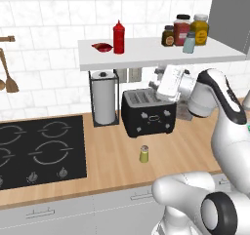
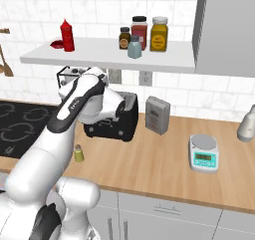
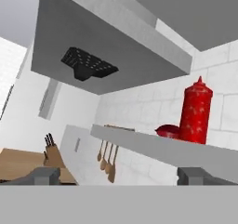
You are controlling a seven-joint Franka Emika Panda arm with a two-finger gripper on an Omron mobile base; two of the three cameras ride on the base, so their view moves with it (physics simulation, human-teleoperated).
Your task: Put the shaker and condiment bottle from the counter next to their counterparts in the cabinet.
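white shelf (image 1: 146,53), unlabelled red bottle (image 1: 118,37)

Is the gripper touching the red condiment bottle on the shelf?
Apart. The hand view shows open gripper fingertips below the condiment bottle, with the cabinet edge between.

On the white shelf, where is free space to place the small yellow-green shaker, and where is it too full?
The cabinet is bare in its middle, between the condiment bottle and the jar cluster. The pale blue shaker stands at that cluster's front, with open shelf to its left. The right end is crowded; the left end holds the red item.
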